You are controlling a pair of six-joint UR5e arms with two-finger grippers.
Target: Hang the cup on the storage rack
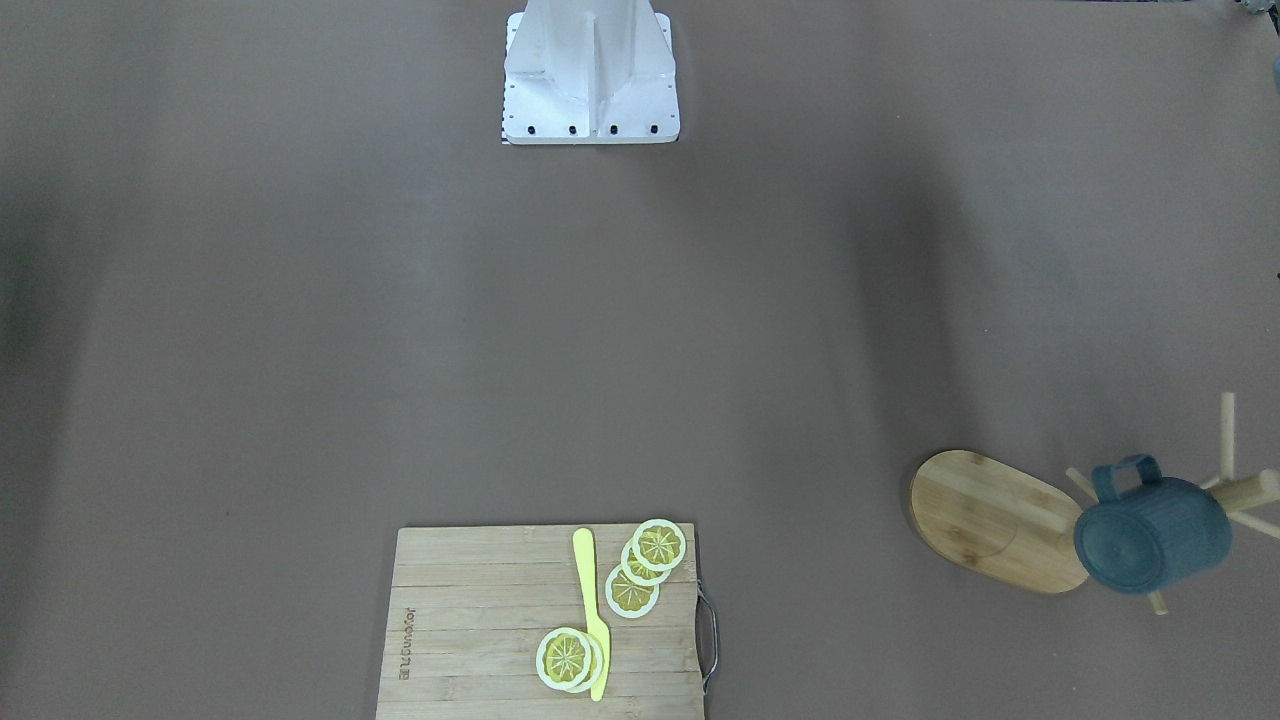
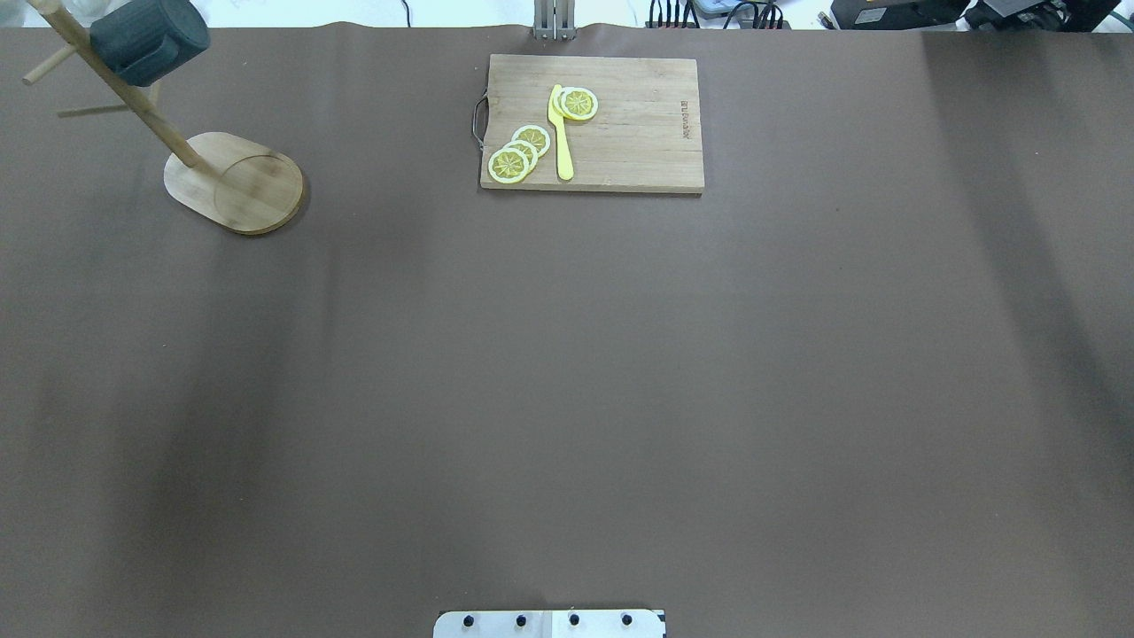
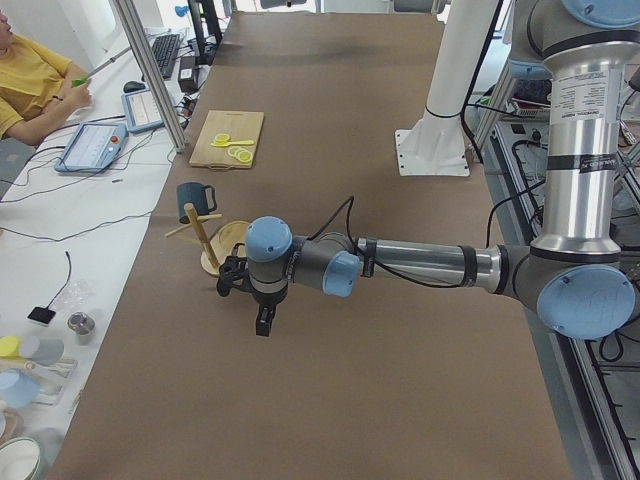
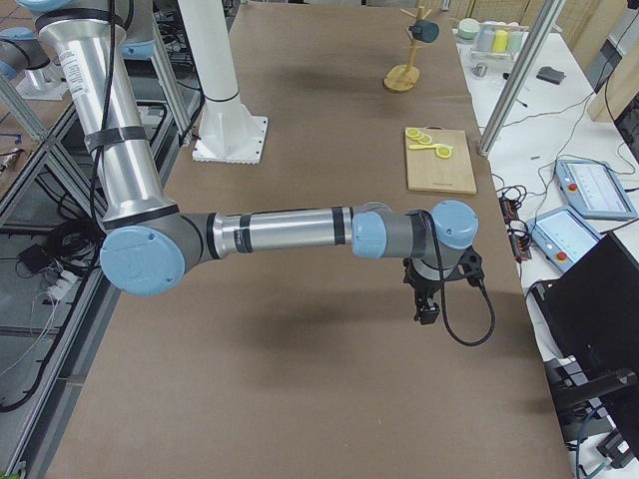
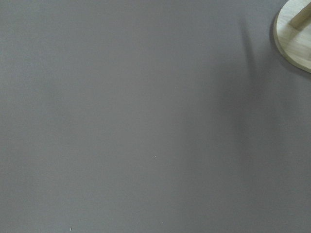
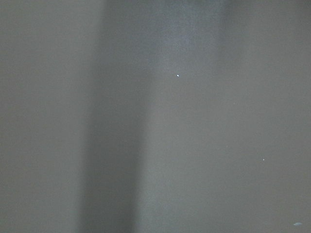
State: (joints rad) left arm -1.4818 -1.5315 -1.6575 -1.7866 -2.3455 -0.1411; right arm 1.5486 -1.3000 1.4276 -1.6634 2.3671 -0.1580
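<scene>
Table is covered w/ a matte brown sheet, smooth apart from faint creases and soft shadow bands. The storage rack is pale bamboo: flat oval base w/ visible grain, a round pole and thin dowel pegs angled off it. The cutting board is rectangular slatted bamboo w/ a wire handle on one short side and small stamped lettering. On it lie a glossy yellow knife and lemon slices, flat discs w/ white rims, overlapping in small stacks either side of the blade. The robot base is a white metal plate w/ bolts.

The cup is dark slate-blue and matte, w/ a faintly ribbed side and a squarish loop handle. It sits tipped on its side near the top of the rack pole, clear of the table, flat bottom toward the front cam. Inside not visible. The rack stands at the far corner on the robot's left.

The left gripper points down near the rack base, lower than the cup. It shows in a side view only, so I can't tell if the claw is wide or narrow. The right gripper points down over bare sheet, well apart from the rack, and I can't tell there either. A person in a yellow top sits at the side desk.
</scene>
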